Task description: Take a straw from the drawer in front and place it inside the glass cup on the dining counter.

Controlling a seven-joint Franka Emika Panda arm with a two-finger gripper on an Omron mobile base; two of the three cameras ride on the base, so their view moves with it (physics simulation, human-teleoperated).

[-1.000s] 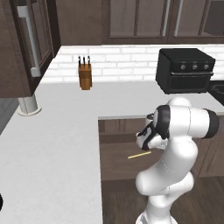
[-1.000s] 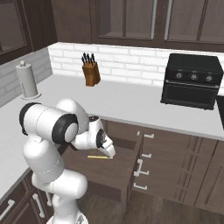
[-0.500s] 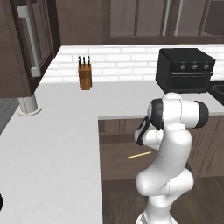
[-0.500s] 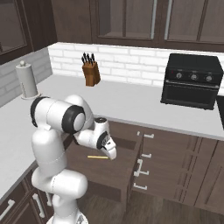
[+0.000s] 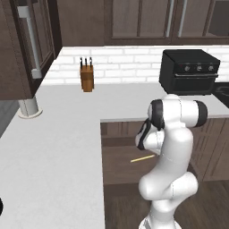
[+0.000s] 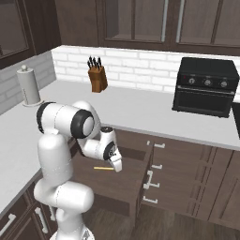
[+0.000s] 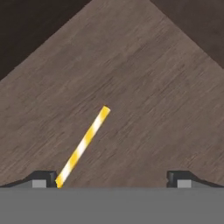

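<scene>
Lowering into the wide dark brown wooden drawer (image 6: 117,180); tool (image 7: 112,179) now nearer, wide open and empty above the thin yellow-and-white striped straw (image 7: 83,146). Grasp not begun.

Around me is a dark kitchen: a row of brown upper cabinets (image 6: 140,23) with silver bar handles runs above a white brick backsplash (image 6: 136,70). The white surface (image 5: 58,134) bends in an L beneath them. On it I see a wooden knife block (image 5: 86,78) near the wall, a black toaster oven (image 6: 206,86) further right, and a paper towel roll (image 6: 29,85) on its stand. Dark lower cabinet fronts (image 6: 187,183) meet a brown wooden floor (image 5: 125,208).
</scene>
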